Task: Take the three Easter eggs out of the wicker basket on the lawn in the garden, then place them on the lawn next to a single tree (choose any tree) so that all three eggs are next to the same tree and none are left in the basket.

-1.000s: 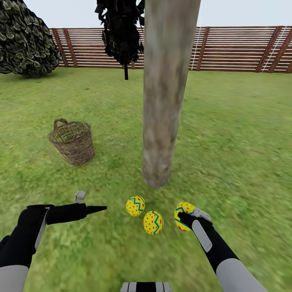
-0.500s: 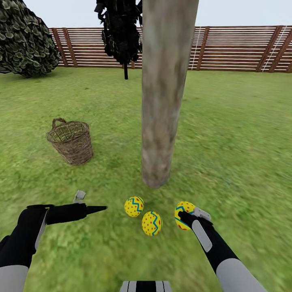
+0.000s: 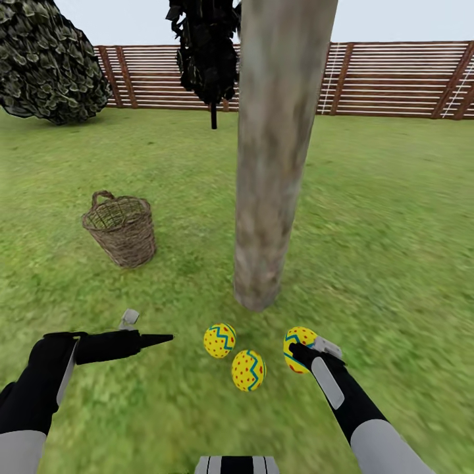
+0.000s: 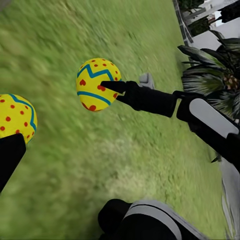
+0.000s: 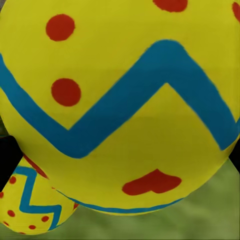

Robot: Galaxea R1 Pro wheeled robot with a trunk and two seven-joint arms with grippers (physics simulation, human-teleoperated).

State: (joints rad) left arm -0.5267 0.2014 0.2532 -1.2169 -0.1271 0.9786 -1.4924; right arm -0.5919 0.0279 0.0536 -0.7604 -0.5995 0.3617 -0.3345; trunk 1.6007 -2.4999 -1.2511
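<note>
A thick grey-brown tree trunk [image 3: 270,164] stands in the middle of the green lawn [image 3: 395,217]. Near the foot of the trunk sit three yellow Easter eggs with red dots and blue zigzags. One egg [image 3: 219,340] lies on the grass just in front of the trunk. A second egg [image 3: 248,370] lies right beside that one, a bit farther from the trunk. The third egg [image 3: 298,349] is on the other side of the trunk's foot, and the right gripper [image 3: 304,351] has its jaws pinching this egg. In the right wrist view this egg [image 5: 120,105] looks very big and close, with another egg [image 5: 30,212] peeking out behind it. In the left wrist view the black finger [image 4: 145,97] of the right gripper touches the held egg [image 4: 97,84], and one more egg [image 4: 15,117] sits near it on the grass. The left gripper [image 3: 148,332] hangs over the grass, off to the side of the eggs, away from the trunk, and its jaws are spread with nothing between them. The brown wicker basket [image 3: 122,228] stands upright on the lawn, well apart from the trunk, on the same side as the left gripper. No eggs can be seen in it. Far behind the trunk runs a wooden fence [image 3: 395,79], with a dark conifer [image 3: 207,46] and a leafy bush [image 3: 49,62] in front of it.
</note>
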